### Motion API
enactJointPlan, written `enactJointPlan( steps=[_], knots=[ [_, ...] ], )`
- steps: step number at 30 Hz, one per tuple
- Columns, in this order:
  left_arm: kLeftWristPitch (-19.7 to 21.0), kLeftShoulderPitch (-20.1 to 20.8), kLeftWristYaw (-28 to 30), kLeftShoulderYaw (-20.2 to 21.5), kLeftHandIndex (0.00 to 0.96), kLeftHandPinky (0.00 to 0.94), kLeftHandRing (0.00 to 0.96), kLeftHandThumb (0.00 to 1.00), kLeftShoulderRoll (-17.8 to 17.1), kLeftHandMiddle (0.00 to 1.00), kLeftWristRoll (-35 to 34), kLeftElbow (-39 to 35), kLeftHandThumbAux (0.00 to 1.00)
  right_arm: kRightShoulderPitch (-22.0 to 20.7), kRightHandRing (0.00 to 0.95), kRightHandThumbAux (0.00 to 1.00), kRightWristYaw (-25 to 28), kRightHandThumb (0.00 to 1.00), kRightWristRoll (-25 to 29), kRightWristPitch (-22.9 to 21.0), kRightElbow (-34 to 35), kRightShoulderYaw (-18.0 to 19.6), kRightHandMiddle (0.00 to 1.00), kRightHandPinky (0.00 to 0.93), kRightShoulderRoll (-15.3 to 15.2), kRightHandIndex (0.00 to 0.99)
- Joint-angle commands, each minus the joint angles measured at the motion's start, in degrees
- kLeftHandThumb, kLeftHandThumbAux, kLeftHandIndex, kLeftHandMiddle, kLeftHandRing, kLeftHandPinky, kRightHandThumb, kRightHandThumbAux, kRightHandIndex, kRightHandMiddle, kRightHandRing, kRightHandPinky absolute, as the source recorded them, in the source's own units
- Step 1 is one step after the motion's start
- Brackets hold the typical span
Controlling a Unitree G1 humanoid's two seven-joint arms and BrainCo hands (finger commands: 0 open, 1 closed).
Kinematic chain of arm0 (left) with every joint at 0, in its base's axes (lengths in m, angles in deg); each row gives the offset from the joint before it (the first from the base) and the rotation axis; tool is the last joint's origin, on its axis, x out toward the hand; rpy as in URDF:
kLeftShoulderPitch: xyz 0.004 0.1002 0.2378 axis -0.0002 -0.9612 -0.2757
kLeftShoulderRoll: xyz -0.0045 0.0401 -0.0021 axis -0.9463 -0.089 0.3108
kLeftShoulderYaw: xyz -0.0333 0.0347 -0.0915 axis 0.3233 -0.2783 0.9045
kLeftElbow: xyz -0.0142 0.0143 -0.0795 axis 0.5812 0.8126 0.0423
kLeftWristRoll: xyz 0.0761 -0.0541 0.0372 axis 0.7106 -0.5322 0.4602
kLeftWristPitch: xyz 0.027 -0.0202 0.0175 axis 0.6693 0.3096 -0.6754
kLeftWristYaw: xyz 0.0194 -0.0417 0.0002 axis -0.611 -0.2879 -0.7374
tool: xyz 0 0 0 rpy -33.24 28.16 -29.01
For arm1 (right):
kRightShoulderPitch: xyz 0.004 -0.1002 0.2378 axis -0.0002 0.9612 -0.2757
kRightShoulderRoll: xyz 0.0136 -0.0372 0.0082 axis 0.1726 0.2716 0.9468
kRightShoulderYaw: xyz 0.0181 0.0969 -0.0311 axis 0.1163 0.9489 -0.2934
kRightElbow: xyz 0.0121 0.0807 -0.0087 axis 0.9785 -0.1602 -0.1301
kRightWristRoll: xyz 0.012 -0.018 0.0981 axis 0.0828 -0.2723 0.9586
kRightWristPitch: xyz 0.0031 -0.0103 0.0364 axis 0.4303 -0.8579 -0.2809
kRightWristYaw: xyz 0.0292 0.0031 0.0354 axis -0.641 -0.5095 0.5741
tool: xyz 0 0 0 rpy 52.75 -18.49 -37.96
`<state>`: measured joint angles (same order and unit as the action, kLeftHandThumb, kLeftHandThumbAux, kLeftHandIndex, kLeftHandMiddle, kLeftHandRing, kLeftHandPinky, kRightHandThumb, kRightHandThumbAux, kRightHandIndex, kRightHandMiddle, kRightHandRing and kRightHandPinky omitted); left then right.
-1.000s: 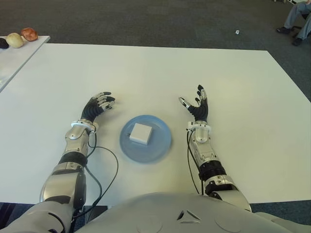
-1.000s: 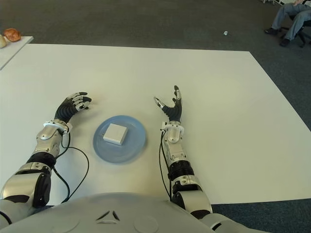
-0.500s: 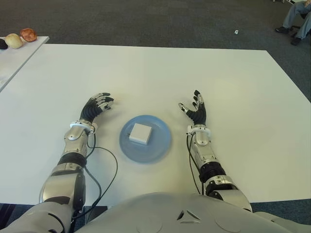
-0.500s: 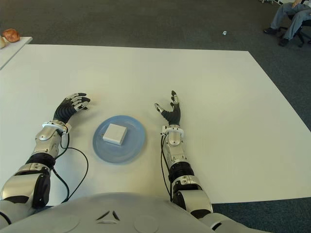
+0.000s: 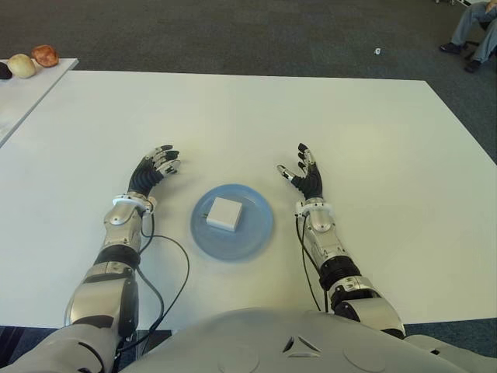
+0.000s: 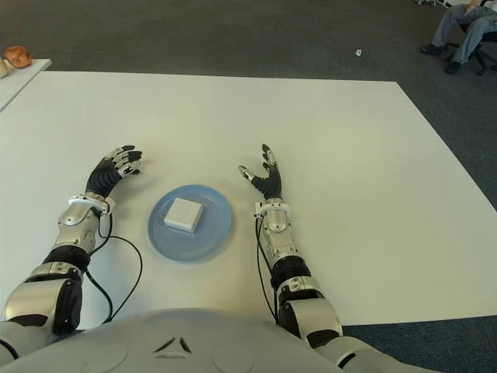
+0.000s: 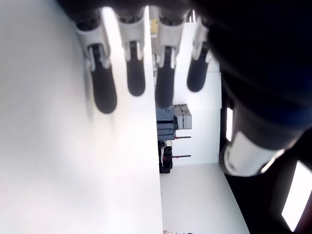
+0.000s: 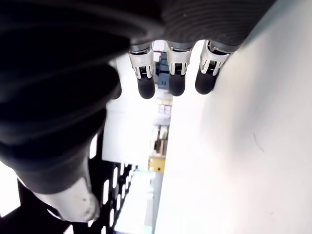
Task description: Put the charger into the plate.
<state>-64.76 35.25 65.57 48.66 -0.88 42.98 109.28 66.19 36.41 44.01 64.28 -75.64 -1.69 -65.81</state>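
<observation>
The right hand [image 5: 302, 176] shows just to the right of the plate [image 5: 256, 233], apart from it, fingers spread and pointing away from the robot, thumb turned toward the plate. It holds nothing; its wrist view shows only bare fingertips [image 8: 146, 87] against the white table [image 5: 373, 140]. Whether the hand touches the table or hangs a little above it is hard to tell from these angles.

The left hand [image 5: 152, 170] shows on the other side of the plate, a bit further from it, its fingers loosely extended and empty as well. In the left wrist view the fingertips [image 7: 104, 95] sit close over the tabletop.

Between the two hands lies the round blue plate, flat on the table near the robot's edge. The charger [image 5: 224, 213], a white square block, lies inside the plate, slightly left of its centre and turned at an angle.

A dark cable [image 5: 172, 272] loops on the table beside the left forearm. At the far left, a second table [image 5: 15, 101] carries a few rounded objects [image 5: 33, 61]. A seated person's legs [image 5: 474, 27] appear at the far right on the dark carpet [image 5: 233, 35].
</observation>
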Motion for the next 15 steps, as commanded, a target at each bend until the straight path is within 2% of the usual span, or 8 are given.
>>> enactJointPlan(
  steps=[1,9,15],
  knots=[
    [2.39,-2.17,-0.99,-0.06,0.161,0.115,0.169,0.061,1.04,0.213,0.63,1.47,0.692,1.48,0.0,0.734,-0.66,0.034,-1.54,-1.99,-3.45,-1.33,0.0,0.0,-0.12,0.001],
    [3.77,-1.71,-0.69,-0.39,0.087,0.07,0.099,0.069,0.58,0.123,0.95,2.0,0.739,1.4,0.0,0.632,-1.93,0.072,-2.33,-2.68,-3.91,-2.38,0.0,0.0,-0.52,0.0],
    [3.47,-1.75,-0.22,-0.17,0.039,0.045,0.048,0.078,0.74,0.064,0.59,1.94,0.765,1.31,0.0,0.593,-2.33,0.077,-2.55,-3.44,-4.43,-2.7,0.0,0.0,-0.79,0.0]
  ],
)
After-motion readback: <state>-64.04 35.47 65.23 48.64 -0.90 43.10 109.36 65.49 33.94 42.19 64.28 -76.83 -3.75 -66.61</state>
